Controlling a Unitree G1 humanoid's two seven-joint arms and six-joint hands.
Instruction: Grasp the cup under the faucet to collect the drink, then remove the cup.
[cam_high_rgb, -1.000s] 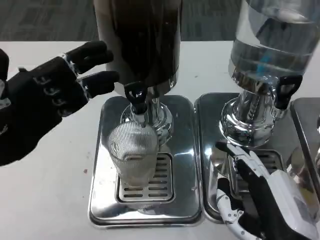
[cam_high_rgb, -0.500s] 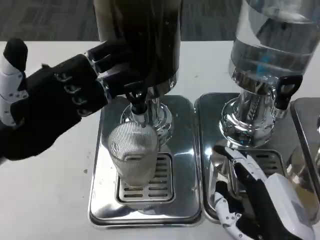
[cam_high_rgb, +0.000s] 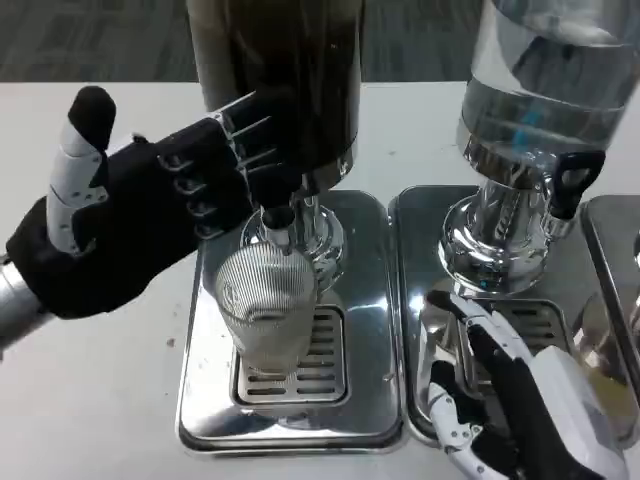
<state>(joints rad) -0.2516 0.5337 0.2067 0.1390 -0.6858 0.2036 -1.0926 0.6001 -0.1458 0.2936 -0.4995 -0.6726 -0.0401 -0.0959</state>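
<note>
Covering the faucet (cam_high_rgb: 277, 195), left robot hand (cam_high_rgb: 140, 225) grip unclear, right robot hand (cam_high_rgb: 510, 385) spread empty, cropped.

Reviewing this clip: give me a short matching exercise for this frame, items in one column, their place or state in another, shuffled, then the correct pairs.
Items:
1. cup
2. left robot hand
3. right robot hand
4. clear dispenser

Places or states:
A. held low above the right-hand drip tray, holding nothing
B. standing on the grate under the dark dispenser's faucet
C. raised, fingers at the faucet lever
D. holds see-through liquid, black tap

Pairs: 1-B, 2-C, 3-A, 4-D
</note>
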